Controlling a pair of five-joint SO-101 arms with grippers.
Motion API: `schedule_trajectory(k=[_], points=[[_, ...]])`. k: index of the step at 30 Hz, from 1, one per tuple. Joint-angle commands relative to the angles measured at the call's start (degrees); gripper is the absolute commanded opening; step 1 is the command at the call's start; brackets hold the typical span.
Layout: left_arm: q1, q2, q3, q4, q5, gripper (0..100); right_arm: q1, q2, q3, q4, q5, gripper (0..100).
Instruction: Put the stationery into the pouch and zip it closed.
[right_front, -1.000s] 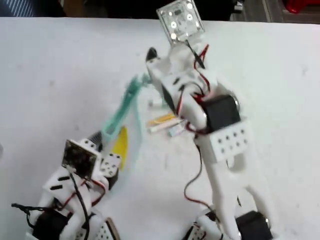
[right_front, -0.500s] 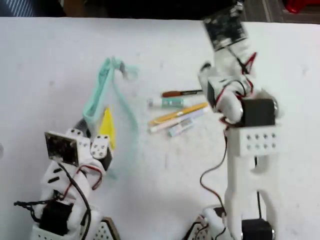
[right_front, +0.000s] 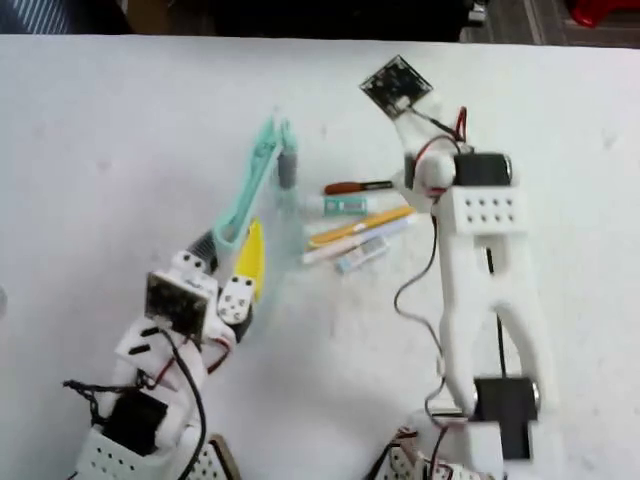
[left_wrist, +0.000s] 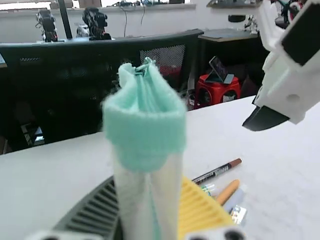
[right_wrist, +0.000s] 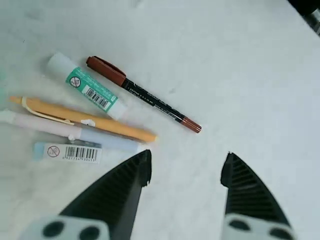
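the right tool (right_wrist: 186, 165) hangs over the desk (right_front: 120, 120) with its two dark fingers spread wide and nothing between them. just ahead of its tips lies the stationery: a brown pen (right_wrist: 145, 96), lying a little apart from the rest. beside it are a white and green stick (right_wrist: 85, 86), an orange pen (right_wrist: 85, 120), a pale lilac pen (right_wrist: 75, 134) touching the orange one, and a short pale-blue piece (right_wrist: 67, 152).

the left tool (right_front: 228, 240) is clamped on one end of the mint-green pouch (right_front: 250, 180). the pouch stretches away from its fingers towards the pens, its far end near them. whether its mouth is open i cannot tell.

to do the pick well, i would take the brown pen first, since it lies clear. close across the middle of its barrel so it stays level, and keep the pouch held steady.

as for print, the stick and the pale-blue piece each carry a barcode and a small round crossed-out symbol. the lettering is too small to read.
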Motion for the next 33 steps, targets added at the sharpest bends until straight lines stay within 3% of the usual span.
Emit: schedule_trajectory(k=[1, 7, 14, 19, 23, 27, 29, 32, 33], points=[[-3.3, -1.1, 1.2, -2.6, -0.6, 2, 0.2, 8.5, -8.6, -0.6, 1.0, 21.1], [-6.5, -1.1, 5.5, -7.2, -0.4, 2, -0.3, 29.3, -25.4, 3.0, 1.5, 21.1], [-5.7, -1.1, 7.2, -9.0, -0.4, 2, -1.2, 49.0, -48.3, 15.7, 17.9, 21.1], [-5.7, -1.1, 7.2, -9.1, -0.4, 2, -1.6, 58.4, -62.7, 18.2, 18.8, 21.2], [-5.7, -1.1, 7.2, -9.0, -0.4, 2, -2.9, 65.0, -69.8, 22.2, 25.4, 21.2], [-5.7, -1.2, 7.2, -9.0, -0.4, 2, -3.4, 70.8, -74.6, 23.1, 26.5, 20.9], [-5.7, -1.2, 7.2, -8.9, -0.4, 2, -3.4, 73.2, -76.4, 23.1, 26.7, 15.6], [-5.8, -1.2, 7.1, -8.2, -0.4, 2, -3.2, 75.6, -78.8, 23.2, 26.7, 0.1], [-5.9, -1.2, 6.6, -7.3, -0.4, 3, -3.0, 76.1, -79.5, 23.7, 26.7, 3.2]])
